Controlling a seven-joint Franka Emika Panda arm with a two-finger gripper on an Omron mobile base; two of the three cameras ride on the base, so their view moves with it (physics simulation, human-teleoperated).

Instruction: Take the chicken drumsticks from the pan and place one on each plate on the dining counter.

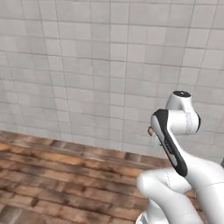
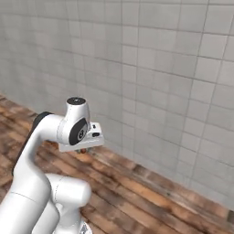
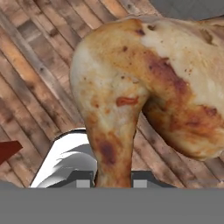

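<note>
**Drumstick held above the floor**

In our hand view, a white robot part sits at seven o'clock over the wooden floor (image 3: 39, 65). Our gripper (image 3: 113, 181) is clamped narrowly on the chicken drumstick (image 3: 144, 83), whose bone end drops to six o'clock while its golden-brown bulk spreads toward two o'clock. In the right base view, our gripper (image 2: 84, 148) hangs before the grey tiled wall (image 2: 160, 55).
</note>
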